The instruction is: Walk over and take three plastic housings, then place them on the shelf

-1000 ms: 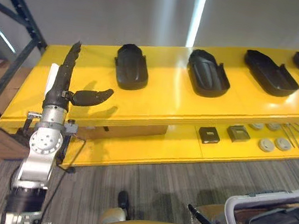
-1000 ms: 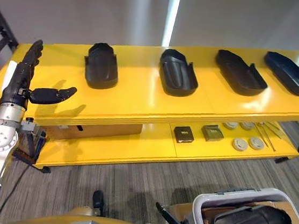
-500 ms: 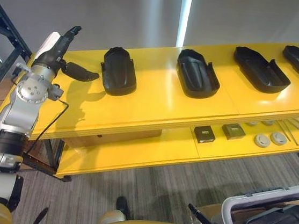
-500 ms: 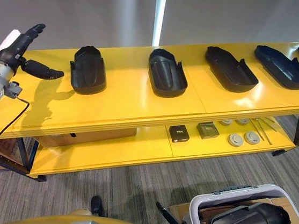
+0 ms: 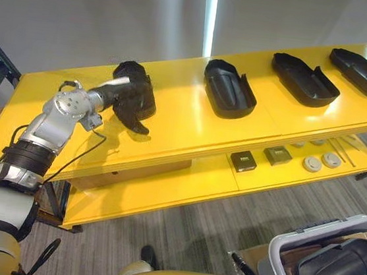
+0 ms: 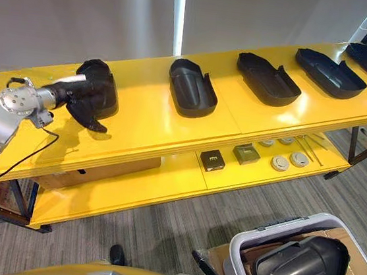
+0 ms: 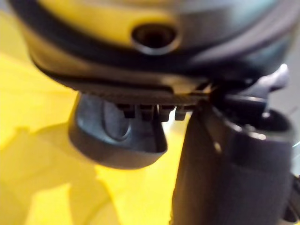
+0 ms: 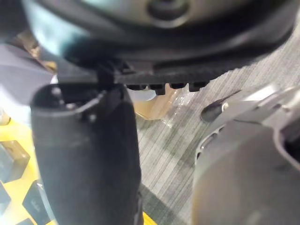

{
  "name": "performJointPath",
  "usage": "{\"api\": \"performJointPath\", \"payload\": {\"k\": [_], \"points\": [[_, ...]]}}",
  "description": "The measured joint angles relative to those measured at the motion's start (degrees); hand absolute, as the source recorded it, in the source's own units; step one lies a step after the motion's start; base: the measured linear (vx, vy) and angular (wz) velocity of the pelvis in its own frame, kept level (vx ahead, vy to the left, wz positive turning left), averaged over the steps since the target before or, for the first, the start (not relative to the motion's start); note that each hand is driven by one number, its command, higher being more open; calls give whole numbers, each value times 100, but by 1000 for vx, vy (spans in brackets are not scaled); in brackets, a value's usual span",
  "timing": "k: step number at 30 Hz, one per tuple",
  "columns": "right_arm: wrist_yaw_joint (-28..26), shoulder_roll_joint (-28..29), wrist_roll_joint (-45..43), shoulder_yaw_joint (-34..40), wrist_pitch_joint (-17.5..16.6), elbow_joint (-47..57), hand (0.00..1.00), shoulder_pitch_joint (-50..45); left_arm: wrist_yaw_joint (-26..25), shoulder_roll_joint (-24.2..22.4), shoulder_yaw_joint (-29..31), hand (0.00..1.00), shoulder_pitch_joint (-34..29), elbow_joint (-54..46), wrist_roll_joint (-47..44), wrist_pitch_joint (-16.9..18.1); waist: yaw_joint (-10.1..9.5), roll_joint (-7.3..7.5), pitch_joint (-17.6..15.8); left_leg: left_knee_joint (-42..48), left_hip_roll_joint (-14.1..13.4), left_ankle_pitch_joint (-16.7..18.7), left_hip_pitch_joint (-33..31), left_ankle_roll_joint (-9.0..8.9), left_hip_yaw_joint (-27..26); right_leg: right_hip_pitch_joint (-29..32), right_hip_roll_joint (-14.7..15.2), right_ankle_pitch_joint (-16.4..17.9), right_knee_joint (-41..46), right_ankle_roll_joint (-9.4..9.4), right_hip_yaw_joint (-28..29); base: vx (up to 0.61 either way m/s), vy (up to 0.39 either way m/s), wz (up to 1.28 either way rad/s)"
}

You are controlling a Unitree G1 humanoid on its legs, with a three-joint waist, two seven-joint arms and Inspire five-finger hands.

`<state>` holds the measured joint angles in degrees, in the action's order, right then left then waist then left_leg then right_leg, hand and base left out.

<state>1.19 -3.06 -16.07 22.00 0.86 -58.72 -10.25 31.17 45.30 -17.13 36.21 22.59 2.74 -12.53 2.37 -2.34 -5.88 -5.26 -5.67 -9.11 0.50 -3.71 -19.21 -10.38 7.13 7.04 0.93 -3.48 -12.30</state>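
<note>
- Black square block [image 6: 212,159], one; just beside it a grey-green square block [image 6: 246,153].
- Pale grey round discs [image 6: 280,163], several, near the blocks.
- Thin metal rods [image 6: 310,150], beside the discs.
- Brown cardboard box [image 6: 100,170], left of the blocks.
- White-rimmed grey plastic bin [image 6: 278,226], on grey striped carpet [image 6: 174,223].

— Noticed the left arm [image 5: 52,129]?
— Looked silver-grey, with a round disc joint and black ribbed bands lower down.
— Ended in what?
— Ended in a dark left hand [image 5: 128,110]; matched the dark, matte right hand [image 8: 89,154].
</note>
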Motion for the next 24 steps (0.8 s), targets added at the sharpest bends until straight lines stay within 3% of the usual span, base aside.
{"api": "performJointPath", "payload": {"k": [4, 8, 11, 17, 24], "points": [[2, 43, 15, -3, 11, -1, 100, -2, -9, -14, -21, 100, 0, 234, 243, -242, -35, 92, -56, 1, 6, 21, 23, -22, -6, -25, -13, 25, 2, 43, 8, 0, 0, 0], [-5, 39, 126, -7, 31, -4, 100, 12, -162, 3, -19, 100, 1, 289, 719, -240, -53, 113, -57, 1, 15, 30, 21, -30, -2, -24, -21, 59, 10, 100, 9, 0, 0, 0], [-37, 39, 125, -6, 30, -5, 100, 9, -380, 17, -18, 100, 1, 429, 742, -169, -63, 111, -59, 0, 13, 48, 14, -33, 1, -18, -21, 87, 3, 144, 8, 0, 0, 0], [-61, 46, 124, -16, 21, -6, 100, 11, -314, 59, 1, 100, -1, 505, 694, 195, -89, 148, -85, 1, 26, 82, 15, -39, 9, -29, -20, 98, 13, 163, 6, 2, -2, 1], [-75, 49, 165, -20, 3, -46, 100, 136, 175, 0, 0, 100, -6, 332, 191, 314, -64, 158, -95, 0, 17, 107, 112, -68, 2, -81, -25, 153, 106, 254, 15, -3, -4, 1]]}}
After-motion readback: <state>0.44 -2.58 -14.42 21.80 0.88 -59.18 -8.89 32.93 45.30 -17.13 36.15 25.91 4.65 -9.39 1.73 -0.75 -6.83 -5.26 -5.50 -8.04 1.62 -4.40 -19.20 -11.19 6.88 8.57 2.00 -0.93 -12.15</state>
